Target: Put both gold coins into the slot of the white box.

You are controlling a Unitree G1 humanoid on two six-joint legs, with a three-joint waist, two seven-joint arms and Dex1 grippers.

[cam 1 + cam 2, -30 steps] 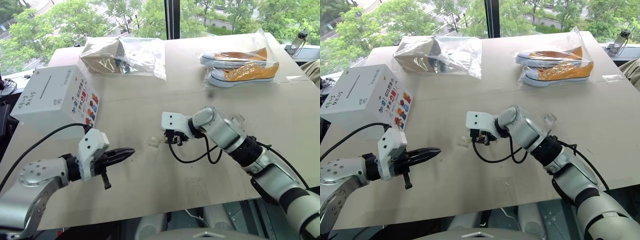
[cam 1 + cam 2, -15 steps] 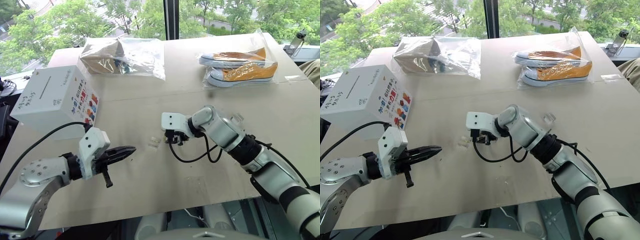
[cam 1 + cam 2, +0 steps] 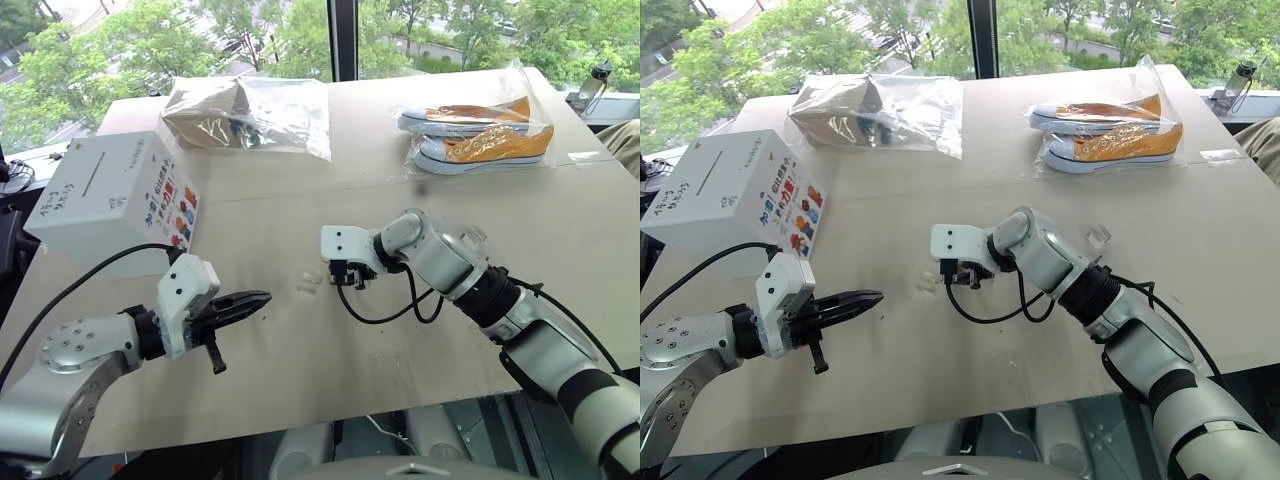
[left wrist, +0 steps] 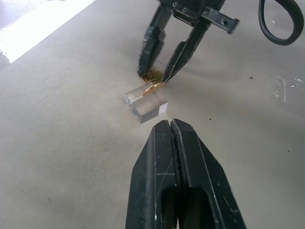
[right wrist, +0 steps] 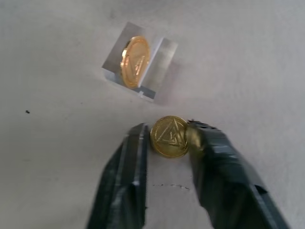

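Narrowed since before, right gripper (image 5: 169,143) pinches gold coin (image 5: 168,137); left gripper (image 4: 172,125) pressed together.

Colourful printed characters and small dark lettering on the white box (image 3: 120,200), too small to read. Triangle emblem embossed on the gold coin (image 5: 169,136) between the right gripper's (image 5: 167,143) fingers; similar relief on the coin in the clear case (image 5: 139,62), not legible.
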